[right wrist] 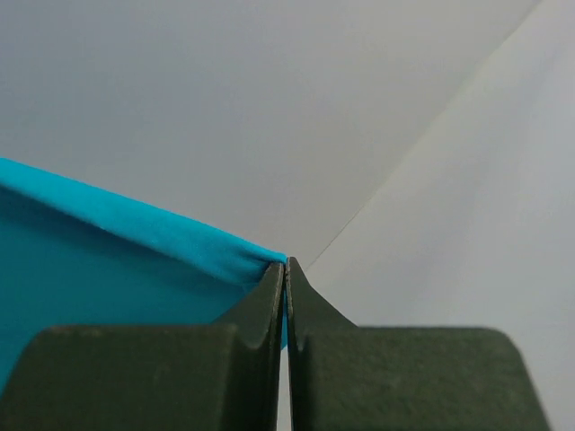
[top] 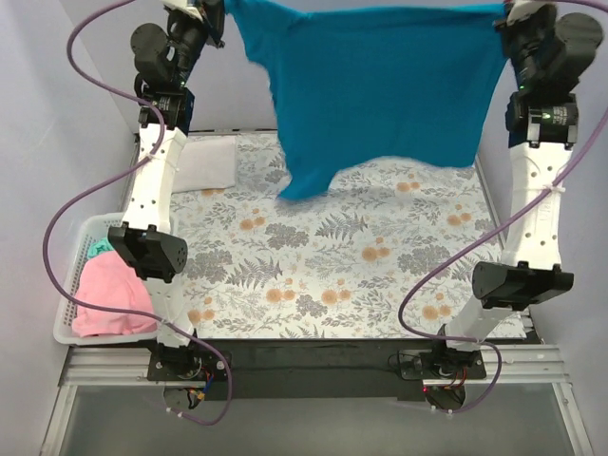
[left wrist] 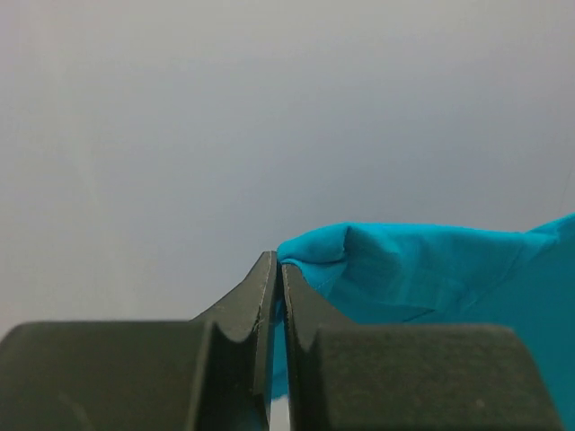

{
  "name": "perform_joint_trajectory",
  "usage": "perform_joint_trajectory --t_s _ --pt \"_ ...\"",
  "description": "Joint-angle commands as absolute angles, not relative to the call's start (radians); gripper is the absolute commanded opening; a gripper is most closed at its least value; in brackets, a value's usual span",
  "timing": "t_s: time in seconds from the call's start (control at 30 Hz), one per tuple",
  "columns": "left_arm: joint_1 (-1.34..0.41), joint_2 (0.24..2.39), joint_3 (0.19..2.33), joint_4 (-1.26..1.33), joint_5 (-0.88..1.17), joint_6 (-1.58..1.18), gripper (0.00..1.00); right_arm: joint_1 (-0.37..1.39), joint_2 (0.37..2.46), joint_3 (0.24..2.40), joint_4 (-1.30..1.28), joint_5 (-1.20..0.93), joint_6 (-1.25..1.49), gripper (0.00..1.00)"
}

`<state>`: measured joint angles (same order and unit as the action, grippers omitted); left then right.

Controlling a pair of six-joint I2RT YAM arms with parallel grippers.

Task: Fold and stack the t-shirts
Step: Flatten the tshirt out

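Note:
The teal-blue t-shirt (top: 380, 90) hangs spread in the air between both raised arms, above the far half of the table. My left gripper (top: 226, 11) is shut on its top left corner; the pinched cloth shows in the left wrist view (left wrist: 377, 269) at the gripper (left wrist: 275, 260). My right gripper (top: 503, 19) is shut on its top right corner; the stretched hem shows in the right wrist view (right wrist: 135, 269) at the gripper (right wrist: 285, 263). A white t-shirt (top: 204, 161) lies folded at the table's far left. A pink t-shirt (top: 109, 296) and a mint green one (top: 99, 247) lie in the basket.
The white slatted basket (top: 68, 313) stands at the table's left edge beside the left arm. The table carries a floral cloth (top: 323, 266). White walls close in on the left, back and right.

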<state>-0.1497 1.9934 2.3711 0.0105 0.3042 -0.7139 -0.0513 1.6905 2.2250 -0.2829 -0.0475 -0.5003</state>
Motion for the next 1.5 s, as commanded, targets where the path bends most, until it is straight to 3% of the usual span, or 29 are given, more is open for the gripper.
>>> perform_joint_trajectory --t_s 0.0,0.17,0.3,0.47,0.63,0.87,0.9,0.93,0.97,1.0,1.07,1.1,1.17,1.2,1.23,1.33,1.47 --pt "-0.138 1.889 2.447 0.244 0.313 -0.671 0.0 -0.077 1.637 2.335 -0.068 -0.006 -0.483 0.01" --pt "-0.133 1.689 2.064 0.374 0.432 -0.615 0.0 -0.1 1.519 2.071 -0.011 -0.089 -0.54 0.01" --pt "-0.135 1.427 1.462 0.44 0.612 -0.546 0.0 -0.12 1.372 1.679 0.05 -0.256 -0.673 0.01" --pt "-0.143 1.206 0.933 0.384 0.696 -0.373 0.0 -0.126 1.165 1.158 0.048 -0.386 -0.931 0.01" --pt "-0.17 1.063 0.571 0.228 0.749 -0.19 0.0 -0.123 1.066 0.859 -0.142 -0.511 -1.225 0.01" --pt "-0.202 1.156 0.546 -0.139 0.782 0.11 0.12 -0.114 1.143 0.703 -0.419 -0.459 -1.484 0.01" --pt "-0.202 1.169 0.572 -0.211 0.782 0.144 0.16 -0.112 1.156 0.712 -0.489 -0.439 -1.508 0.01" --pt "-0.202 1.175 0.596 -0.37 0.793 0.244 0.28 -0.11 1.167 0.748 -0.57 -0.428 -1.534 0.01" --pt "-0.202 1.175 0.624 -0.447 0.798 0.288 0.33 -0.11 1.183 0.764 -0.66 -0.408 -1.557 0.01" --pt "-0.202 1.155 0.655 -0.515 0.801 0.335 0.35 -0.11 1.181 0.778 -0.783 -0.37 -1.587 0.1" --pt "-0.202 1.118 0.675 -0.697 0.818 0.469 0.36 -0.112 1.145 0.782 -0.879 -0.347 -1.615 0.12" --pt "-0.202 1.076 0.683 -0.739 0.824 0.492 0.36 -0.112 1.125 0.782 -0.949 -0.351 -1.643 0.19" --pt "-0.204 1.051 0.69 -0.784 0.836 0.479 0.37 -0.112 1.059 0.793 -0.991 -0.373 -1.635 0.41" --pt "-0.206 1.046 0.718 -0.788 0.839 0.46 0.37 -0.112 1.042 0.801 -1.0 -0.392 -1.619 0.59" --pt "-0.206 1.058 0.735 -0.798 0.841 0.439 0.37 -0.112 1.034 0.817 -1.006 -0.397 -1.562 0.64" --pt "-0.253 1.109 0.787 -0.773 0.796 0.365 0.38 -0.115 1.103 0.912 -1.005 -0.385 -1.432 0.71" --pt "-0.426 1.161 0.792 -0.634 0.638 0.206 0.38 -0.129 1.31 1.061 -1.005 -0.423 -1.249 0.69"
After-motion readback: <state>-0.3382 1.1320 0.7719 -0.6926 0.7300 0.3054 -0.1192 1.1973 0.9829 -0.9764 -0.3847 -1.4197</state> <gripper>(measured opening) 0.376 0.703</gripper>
